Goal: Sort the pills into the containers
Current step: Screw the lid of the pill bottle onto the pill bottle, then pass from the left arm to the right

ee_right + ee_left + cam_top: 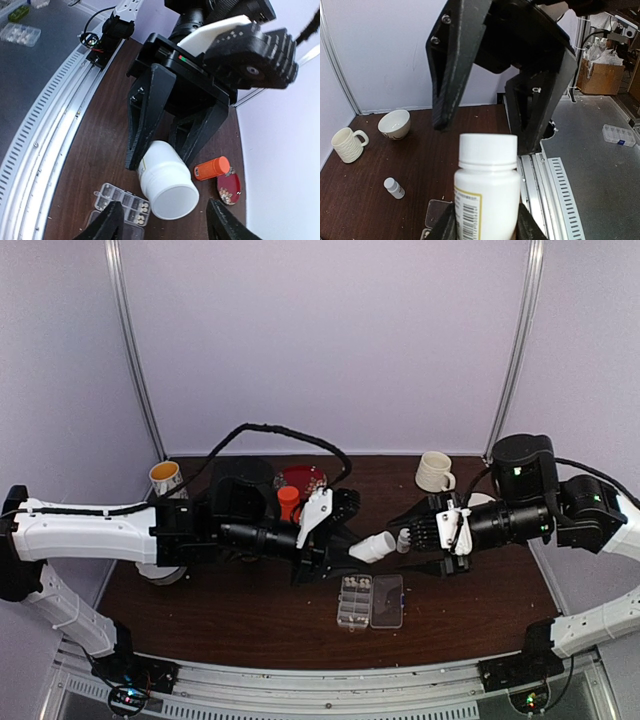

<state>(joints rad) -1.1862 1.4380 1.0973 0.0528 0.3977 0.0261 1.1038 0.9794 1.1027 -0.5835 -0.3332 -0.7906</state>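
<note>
Gripping white bottle (167,187) sideways in left claw (160,160) above table (250,620) near organiser box (356,602); holding right claw (165,215) open, fingers (112,225) flanking cap (487,150), contact not discernible.

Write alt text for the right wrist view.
The left end effector holds a white bottle sideways over the table, its cap facing the open right end effector. Below lie the open organiser with pills in some compartments, an orange bottle and a red plate.
</note>
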